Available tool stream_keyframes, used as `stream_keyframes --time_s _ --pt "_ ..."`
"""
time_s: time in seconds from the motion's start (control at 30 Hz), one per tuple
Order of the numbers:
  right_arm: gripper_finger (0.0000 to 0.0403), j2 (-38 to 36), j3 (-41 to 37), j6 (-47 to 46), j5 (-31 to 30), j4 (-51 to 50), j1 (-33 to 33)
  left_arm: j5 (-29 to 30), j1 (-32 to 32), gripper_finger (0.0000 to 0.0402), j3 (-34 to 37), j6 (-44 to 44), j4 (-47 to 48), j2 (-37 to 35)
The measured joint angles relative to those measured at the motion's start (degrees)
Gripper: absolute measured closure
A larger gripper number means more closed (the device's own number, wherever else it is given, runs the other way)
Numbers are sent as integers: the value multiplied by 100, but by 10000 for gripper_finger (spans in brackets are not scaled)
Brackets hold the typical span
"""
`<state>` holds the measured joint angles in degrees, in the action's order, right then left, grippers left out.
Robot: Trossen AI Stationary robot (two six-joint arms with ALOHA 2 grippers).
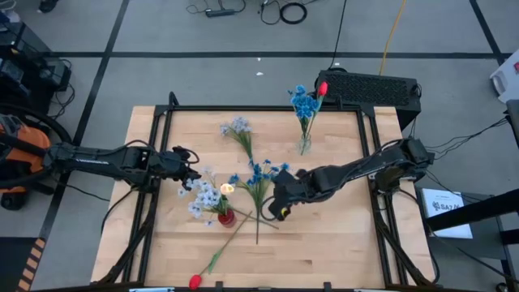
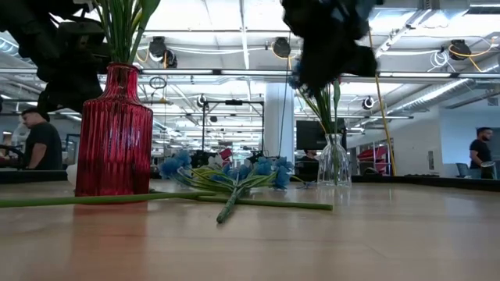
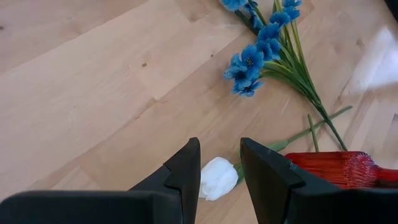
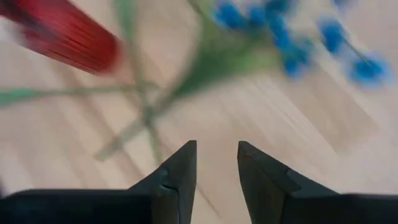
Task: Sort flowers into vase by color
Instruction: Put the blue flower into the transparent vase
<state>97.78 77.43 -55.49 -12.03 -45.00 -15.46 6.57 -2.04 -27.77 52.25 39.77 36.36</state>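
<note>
A red vase point(image 1: 226, 216) holds pale blue-white clusters point(image 1: 205, 195); a small white-yellow bloom point(image 1: 227, 188) shows beside them. A clear vase point(image 1: 304, 147) at the far side holds bright blue flowers point(image 1: 303, 102) and a red bud point(image 1: 323, 88). A bright blue bunch point(image 1: 260, 173) lies flat mid-table, and a pale cluster point(image 1: 238, 126) lies farther back. A red tulip point(image 1: 195, 281) lies at the near edge. My left gripper point(image 3: 219, 163) is open, hovering left of the red vase, with the white bloom point(image 3: 217, 178) seen beyond its fingertips. My right gripper point(image 4: 216, 155) is open above the stems point(image 4: 146, 115) of the blue bunch.
The long green tulip stem point(image 2: 156, 199) runs across the table past the red vase point(image 2: 114, 133). A black box point(image 1: 369, 88) sits beyond the table's far right corner. People stand in the room behind point(image 2: 41, 140). Bare wood lies along the near right point(image 1: 324, 243).
</note>
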Motion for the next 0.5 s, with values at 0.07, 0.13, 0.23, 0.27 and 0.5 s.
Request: stream_keyframes --time_s 0.07,0.13,0.23,0.27,0.5 --pt "303 57 0 -518 23 -395 -54 0 0 281 0 0 0 2" --pt "310 146 0 -1089 47 -703 -116 2 1 281 0 2 0 0" --pt "318 289 -1 -1812 25 -714 -182 3 0 281 0 4 -3 2" --pt "320 341 0 -2032 -11 -672 -196 4 1 281 0 4 -8 0" --pt "316 856 0 -2530 -369 352 -136 7 0 281 0 4 -26 2"
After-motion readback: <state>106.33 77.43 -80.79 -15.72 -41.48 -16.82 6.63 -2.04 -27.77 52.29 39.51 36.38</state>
